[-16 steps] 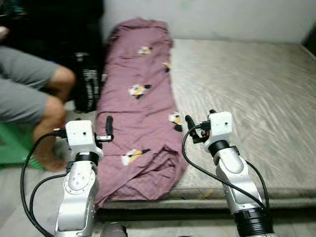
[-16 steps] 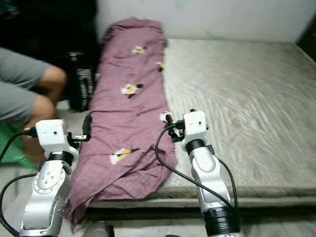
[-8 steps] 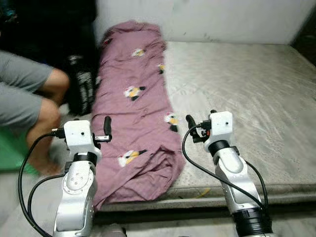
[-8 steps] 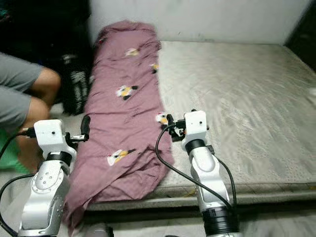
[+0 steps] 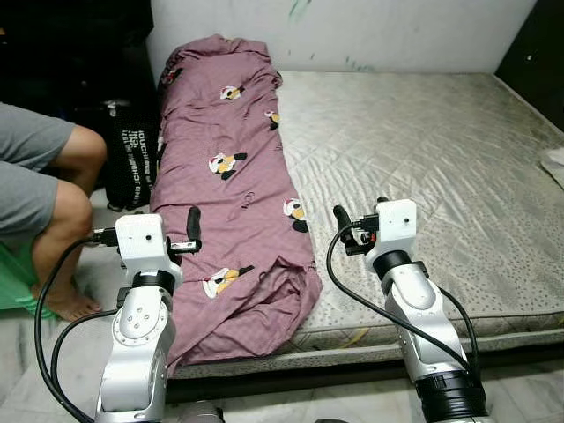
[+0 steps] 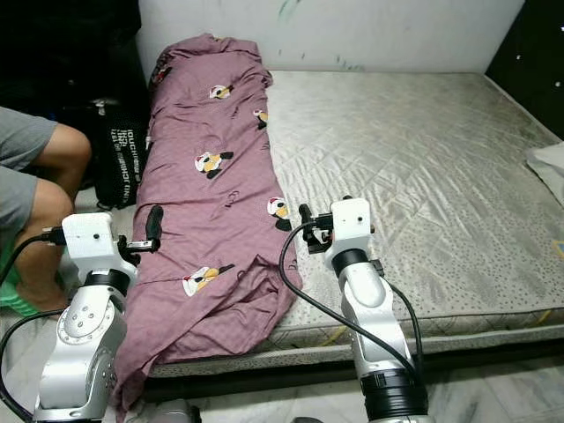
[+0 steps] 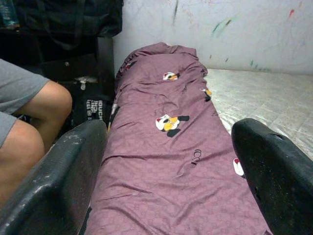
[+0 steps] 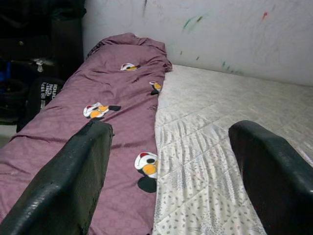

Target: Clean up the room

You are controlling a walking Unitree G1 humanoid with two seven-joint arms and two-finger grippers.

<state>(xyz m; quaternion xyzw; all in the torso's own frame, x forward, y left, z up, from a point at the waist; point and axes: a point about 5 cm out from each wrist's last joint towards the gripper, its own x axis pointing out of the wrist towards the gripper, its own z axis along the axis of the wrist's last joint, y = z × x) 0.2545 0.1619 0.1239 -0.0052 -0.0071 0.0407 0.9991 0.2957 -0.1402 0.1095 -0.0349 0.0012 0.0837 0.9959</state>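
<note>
A mauve blanket [image 5: 229, 185] printed with small black, white and orange birds lies lengthwise along the left side of a bare grey quilted mattress [image 5: 423, 150]. Its near end is bunched and hangs over the mattress's front left corner. My left gripper [image 5: 190, 218] is held up, open and empty, above the blanket's near left part. My right gripper [image 5: 338, 215] hovers open and empty over the mattress just right of the blanket's edge. The left wrist view looks along the blanket [image 7: 171, 127] between open fingers [image 7: 58, 176]. In the right wrist view, the blanket's edge [image 8: 122, 112] meets the mattress [image 8: 205, 112].
A person sits at the left on a green stool [image 5: 13, 286], bare knee [image 5: 75, 216] and foot [image 5: 66, 304] close to my left arm. A black bag [image 5: 130, 163] stands between the person and the bed. Behind is a white wall [image 5: 397, 31]; something white [image 5: 555, 159] lies at the right.
The whole picture has shifted and sharpened, so the camera moved; more of the mattress's right side shows. Both arms and grippers hold the same pose. The blanket has not moved.
</note>
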